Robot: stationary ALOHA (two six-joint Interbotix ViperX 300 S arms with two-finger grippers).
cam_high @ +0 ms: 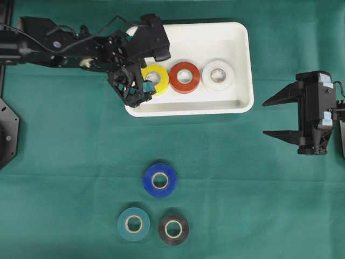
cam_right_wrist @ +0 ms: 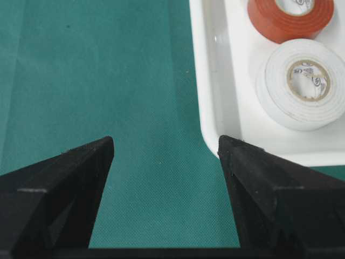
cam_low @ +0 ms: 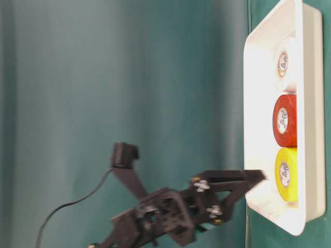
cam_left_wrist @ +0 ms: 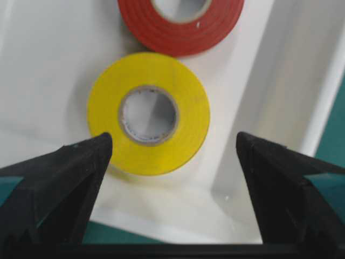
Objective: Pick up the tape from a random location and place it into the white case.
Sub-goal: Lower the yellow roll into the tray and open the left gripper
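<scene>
Lying in the case: three tape rolls are seen flat in a row, yellow roll (cam_high: pixel 154 79), red roll (cam_high: pixel 185 77) and white roll (cam_high: pixel 218 74), running from 9 to 3 o'clock in the overhead view.
Case: the white case (cam_high: pixel 243 65) is set on the green cloth (cam_high: pixel 64 162) toward 12 o'clock of the overhead view; its long sides run left to right.
Yellow roll: it is placed at the 9 o'clock end of the row, near the case's left wall, with the red roll just beside it; whether they touch cannot be told.
Left gripper: the left gripper (cam_left_wrist: pixel 172 145) is held over the 9 o'clock end of the case, jaws spread wide and released; nothing is gripped. In the left wrist view the yellow roll is seen between and beyond the two fingers, partly overlapped by the left fingertip (cam_left_wrist: pixel 94 154).
Right gripper: the right gripper (cam_high: pixel 275 117) is kept at 3 o'clock of the overhead view, apart from the case, jaws parted and empty, pointed toward the case's right end.
Loose rolls: a blue roll (cam_high: pixel 160 180) is left on the cloth toward 6 o'clock, with a teal roll (cam_high: pixel 133 224) and a black roll (cam_high: pixel 173 229) side by side below it, well apart from the case.
</scene>
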